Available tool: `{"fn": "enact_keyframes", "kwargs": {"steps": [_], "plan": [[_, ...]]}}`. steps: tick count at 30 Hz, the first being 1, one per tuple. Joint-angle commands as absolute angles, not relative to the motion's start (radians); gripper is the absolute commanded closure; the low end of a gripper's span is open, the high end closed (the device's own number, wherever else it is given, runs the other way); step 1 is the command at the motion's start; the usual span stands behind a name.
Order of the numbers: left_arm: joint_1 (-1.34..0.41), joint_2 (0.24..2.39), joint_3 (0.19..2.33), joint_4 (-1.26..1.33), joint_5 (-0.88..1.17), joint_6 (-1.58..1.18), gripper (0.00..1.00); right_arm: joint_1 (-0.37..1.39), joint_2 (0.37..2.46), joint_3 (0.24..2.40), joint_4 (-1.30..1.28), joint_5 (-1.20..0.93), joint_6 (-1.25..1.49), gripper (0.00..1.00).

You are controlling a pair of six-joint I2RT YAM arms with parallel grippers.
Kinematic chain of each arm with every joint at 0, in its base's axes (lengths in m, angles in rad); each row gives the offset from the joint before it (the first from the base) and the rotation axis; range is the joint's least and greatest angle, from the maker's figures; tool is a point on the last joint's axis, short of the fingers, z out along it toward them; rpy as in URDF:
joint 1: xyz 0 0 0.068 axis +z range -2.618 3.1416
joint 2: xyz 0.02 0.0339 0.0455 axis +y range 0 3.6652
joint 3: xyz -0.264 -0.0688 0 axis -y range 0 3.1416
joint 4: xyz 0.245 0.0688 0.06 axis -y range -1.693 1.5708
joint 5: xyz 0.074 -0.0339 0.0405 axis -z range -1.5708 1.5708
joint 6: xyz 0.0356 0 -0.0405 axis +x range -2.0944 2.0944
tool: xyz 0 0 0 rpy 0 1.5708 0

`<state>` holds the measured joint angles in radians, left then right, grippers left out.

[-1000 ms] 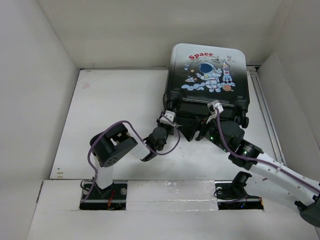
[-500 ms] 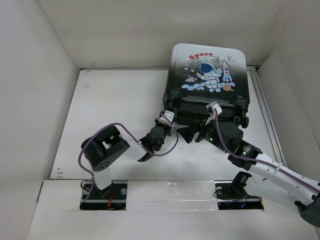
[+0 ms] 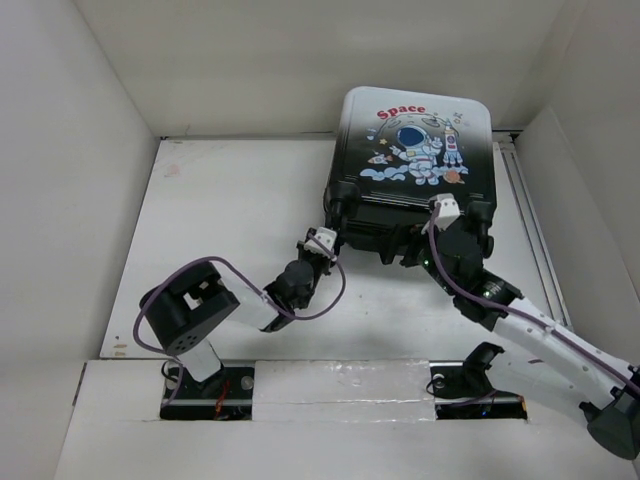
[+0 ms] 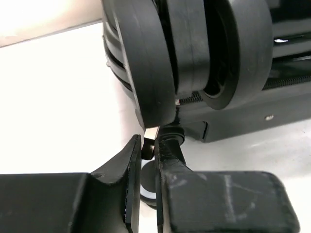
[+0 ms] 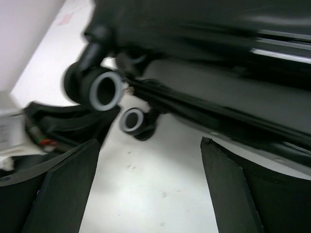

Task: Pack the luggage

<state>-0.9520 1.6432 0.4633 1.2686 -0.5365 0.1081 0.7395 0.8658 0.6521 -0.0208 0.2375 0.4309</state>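
The luggage [image 3: 415, 150] lies shut at the back right of the table, astronaut print up, its wheeled end towards me. My left gripper [image 3: 320, 242] is at its near left corner. In the left wrist view the left gripper [image 4: 148, 144] is shut on a small dark zipper pull [image 4: 147, 149] just under a black caster wheel [image 4: 146, 63]. My right gripper [image 3: 405, 248] stands wide open at the luggage's near edge. In the right wrist view the right gripper [image 5: 149, 141] has only bare table between its fingers, facing two white-rimmed wheels [image 5: 104, 90].
White walls close in the table [image 3: 230, 210] on the left, at the back and on the right. The luggage nearly touches the back wall. A purple cable [image 3: 240, 265] loops over my left arm.
My left gripper has closed on the zipper pull and drawn slightly left and towards me. My right gripper has opened wider and moved up to the luggage's near edge.
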Motion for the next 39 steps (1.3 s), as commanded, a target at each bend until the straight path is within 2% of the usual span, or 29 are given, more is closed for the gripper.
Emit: {"fn": "enact_keyframes", "kwargs": {"steps": [1, 7, 11, 21, 26, 31, 36, 39], "plan": [[-0.890, 1.569, 0.419, 2.071, -0.696, 0.132, 1.00, 0.680, 0.819, 0.703, -0.066, 0.296, 0.397, 0.09], [-0.857, 1.528, 0.399, 2.033, -0.706, 0.132, 1.00, 0.623, 0.750, 0.762, -0.268, 0.536, 0.376, 0.07], [-0.857, 1.473, 0.387, 1.994, -0.684, 0.121, 1.00, 0.604, 0.712, 0.787, -0.353, 0.626, 0.367, 0.00], [-0.857, 1.422, 0.377, 1.937, -0.653, 0.101, 1.00, 0.595, 0.710, 0.781, -0.495, 0.626, 0.425, 0.00], [-0.857, 1.404, 0.377, 1.902, -0.644, 0.092, 1.00, 0.595, 0.657, 0.735, -0.555, 0.736, 0.492, 0.00], [-0.857, 1.404, 0.377, 1.882, -0.635, 0.092, 1.00, 0.577, 0.738, 0.718, -0.516, 0.710, 0.517, 0.00], [-0.857, 1.413, 0.377, 1.882, -0.635, 0.083, 1.00, 0.499, 0.837, 0.718, -0.387, 0.586, 0.440, 0.00], [-0.857, 1.425, 0.387, 1.882, -0.679, 0.115, 1.00, 0.398, 0.850, 0.683, -0.324, 0.542, 0.425, 0.43]]}}
